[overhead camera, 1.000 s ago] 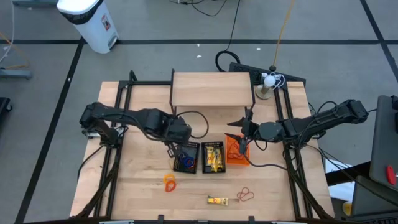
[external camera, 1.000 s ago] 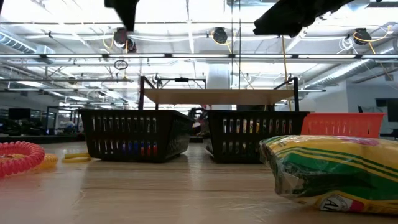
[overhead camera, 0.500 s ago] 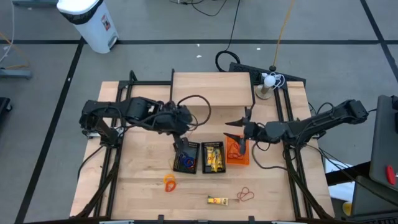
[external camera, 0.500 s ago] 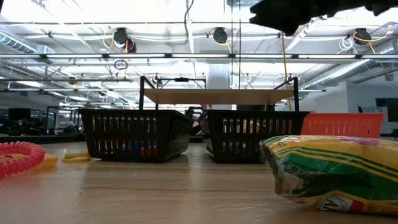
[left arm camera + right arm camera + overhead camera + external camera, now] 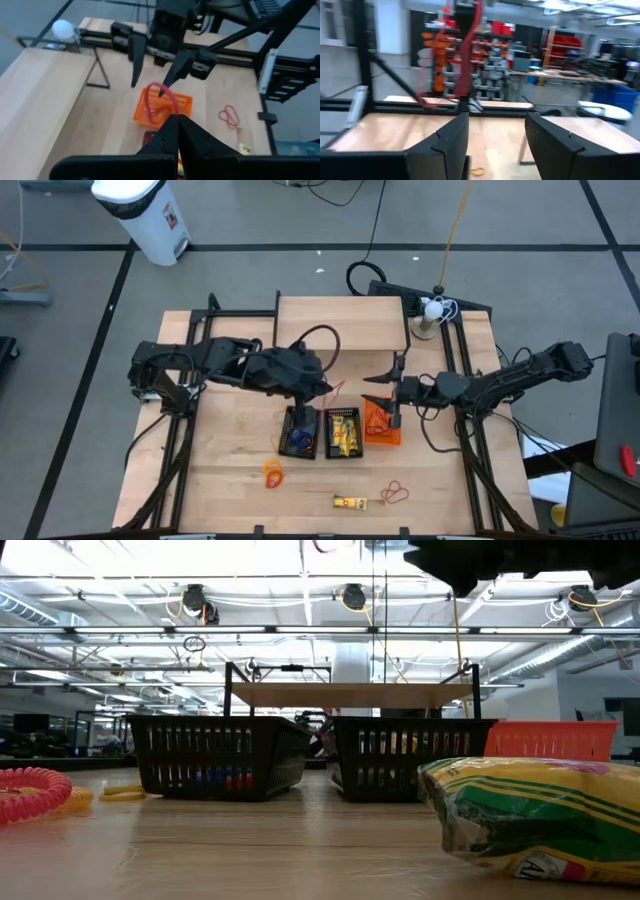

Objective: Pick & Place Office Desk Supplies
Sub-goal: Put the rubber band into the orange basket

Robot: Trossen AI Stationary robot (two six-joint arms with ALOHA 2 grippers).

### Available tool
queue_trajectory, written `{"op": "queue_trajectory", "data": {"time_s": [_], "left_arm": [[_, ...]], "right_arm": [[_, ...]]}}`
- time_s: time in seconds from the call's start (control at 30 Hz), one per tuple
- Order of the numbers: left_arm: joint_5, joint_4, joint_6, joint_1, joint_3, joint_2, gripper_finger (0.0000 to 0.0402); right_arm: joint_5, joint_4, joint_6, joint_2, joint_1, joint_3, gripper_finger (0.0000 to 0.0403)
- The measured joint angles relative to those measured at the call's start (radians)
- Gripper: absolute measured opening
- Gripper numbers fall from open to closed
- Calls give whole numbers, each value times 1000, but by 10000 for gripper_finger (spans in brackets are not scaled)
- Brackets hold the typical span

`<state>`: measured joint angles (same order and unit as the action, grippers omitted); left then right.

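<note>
So the red rubber band was up in the air at this point, dangling off the tips of the left gripper, which was clenched tight on it. The loop hung to the left of the orange basket, not in it yet. In the right wrist view you could see the band draped down from the dark fingers, clear of the table.

What changed: a second earlier the left gripper was low over the left black basket, and half a second later it was already lifting off. By now it had swung up and across toward the middle, band in tow. My read is the pick was done and this was the carry.

The right gripper sat right across from it over the orange basket's far edge, fingers spread apart with nothing in them, and it had barely budged over that second. Could be waiting for a handover, could just be parked, can't say.

Plenty still left, I'd guess: another red band and a crayon pack were lying loose near the front edge.
</note>
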<state>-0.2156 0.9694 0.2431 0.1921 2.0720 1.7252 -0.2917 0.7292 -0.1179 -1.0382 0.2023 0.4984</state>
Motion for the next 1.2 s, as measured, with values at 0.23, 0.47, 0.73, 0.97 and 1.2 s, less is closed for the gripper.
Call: {"op": "queue_trajectory", "data": {"time_s": [0.23,0.47,0.73,0.97,1.2], "left_arm": [[8,-40,-16,-8,0,0,0],[9,-41,-31,-8,0,0,0],[41,-71,-42,-18,0,9,0],[104,-93,-49,-55,0,46,0],[169,-112,-58,-95,0,99,0]], "right_arm": [[85,21,26,0,-14,0,189],[86,52,27,0,-14,0,224],[88,96,79,-61,-53,0,251],[114,167,86,-95,-59,1,251],[115,170,87,-95,-59,1,251]]}}
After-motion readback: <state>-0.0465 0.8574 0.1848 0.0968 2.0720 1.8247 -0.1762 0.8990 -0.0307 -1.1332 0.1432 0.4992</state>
